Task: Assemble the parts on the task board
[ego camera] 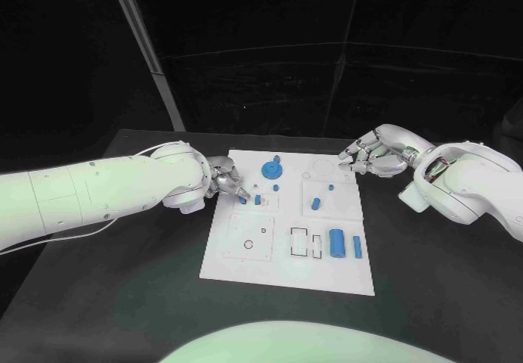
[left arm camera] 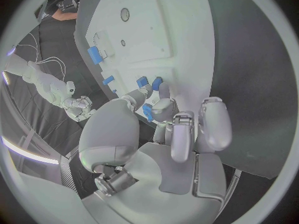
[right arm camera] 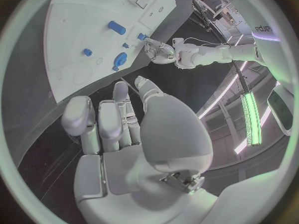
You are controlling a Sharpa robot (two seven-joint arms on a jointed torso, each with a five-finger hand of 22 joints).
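Left robot hand sits at the board's left edge, toward the far left corner. Its fingertips pinch a small blue part, seen between thumb and finger in the left wrist view; whether the part already touches the board I cannot tell. A second small blue part stands just beside the fingertips.

Right robot hand hovers over the desk just off the board's far right corner, fingers loosely curled, holding nothing.

On the board: a blue gear-like part near the far edge, a peg mid-board, two blue cylinders lying flat near the right edge. Several outlined recesses near the board's middle look unfilled.

Judgement: early to mid task. One part in hand for placing; most parts appear loose, not seated.
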